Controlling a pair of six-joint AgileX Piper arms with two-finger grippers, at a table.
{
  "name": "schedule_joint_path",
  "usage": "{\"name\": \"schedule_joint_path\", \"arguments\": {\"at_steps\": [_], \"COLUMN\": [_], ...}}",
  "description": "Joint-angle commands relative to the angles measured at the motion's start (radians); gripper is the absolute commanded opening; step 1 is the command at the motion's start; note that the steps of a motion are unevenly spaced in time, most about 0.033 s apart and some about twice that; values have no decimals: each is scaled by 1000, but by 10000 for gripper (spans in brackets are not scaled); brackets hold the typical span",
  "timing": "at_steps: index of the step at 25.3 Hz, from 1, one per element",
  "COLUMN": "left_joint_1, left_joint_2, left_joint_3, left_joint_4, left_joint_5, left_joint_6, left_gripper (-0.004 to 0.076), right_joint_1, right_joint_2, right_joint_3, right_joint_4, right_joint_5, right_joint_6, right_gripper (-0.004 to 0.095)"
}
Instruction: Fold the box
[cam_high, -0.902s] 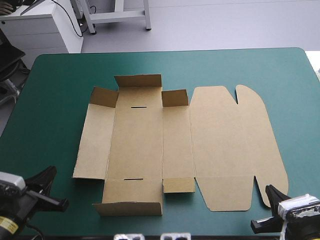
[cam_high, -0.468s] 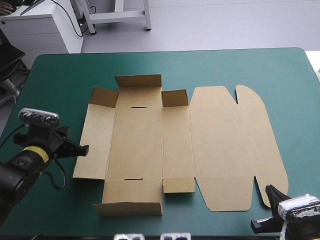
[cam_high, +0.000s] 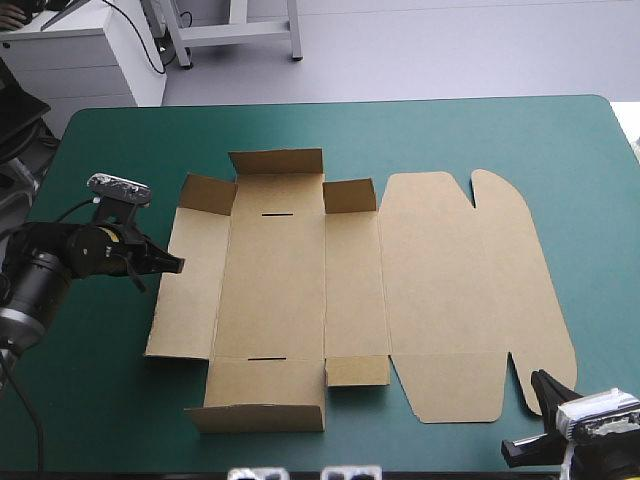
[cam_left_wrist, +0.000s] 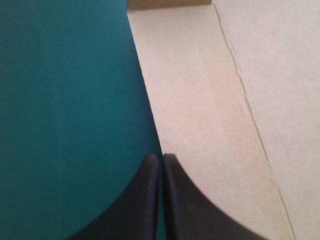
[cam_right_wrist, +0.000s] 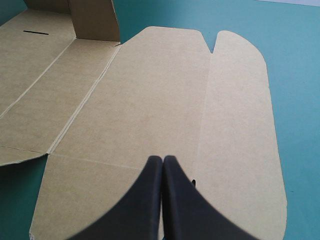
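Lying spread out at the middle of the teal-green table cover (cam_high: 450, 130) as a cut sheet of brown board: the box (cam_high: 275, 290), standing its far end flap (cam_high: 276, 161) and two far corner tabs upright, laying its rounded lid panel (cam_high: 450, 280) flat toward the right. Pointing the left gripper (cam_left_wrist: 161, 157) at the sheet's left edge, black fingers pressing together into one point. Holding the right gripper (cam_right_wrist: 162, 159) by the lid's near right corner, fingers likewise meeting.

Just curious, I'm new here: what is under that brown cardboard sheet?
The box lies mostly flat on the teal-green cover, which shows all round it. Whether anything sits beneath the board is hidden.
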Motion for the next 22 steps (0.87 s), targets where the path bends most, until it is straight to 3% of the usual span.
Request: {"name": "schedule_joint_path", "arguments": {"at_steps": [1,5,10,16,18,21,22], "left_joint_1": [179,385,532,538,538,538,538], "left_joint_2": [37,131,261,354,383,406,408], "left_joint_3": [-33,-33,-33,-33,-33,-33,-33], "left_joint_4": [-276,-576,-825,-846,-847,-850,-857], "left_joint_5": [28,169,360,389,408,401,401], "left_joint_6": [282,545,763,763,756,775,775], "left_gripper": [17,17,15,19,88,349,401], "right_joint_1": [3,3,3,3,3,3,3], "right_joint_2": [-21,-21,-21,-21,-21,-21,-21], "right_joint_3": [-21,-21,-21,-21,-21,-21,-21], "right_joint_4": [16,16,16,16,16,16,16], "right_joint_5": [-70,-70,-70,-70,-70,-70,-70], "right_joint_6": [-3,-3,-3,-3,-3,-3,-3], "right_gripper": [-14,-14,-14,-14,-14,-14,-14]}}
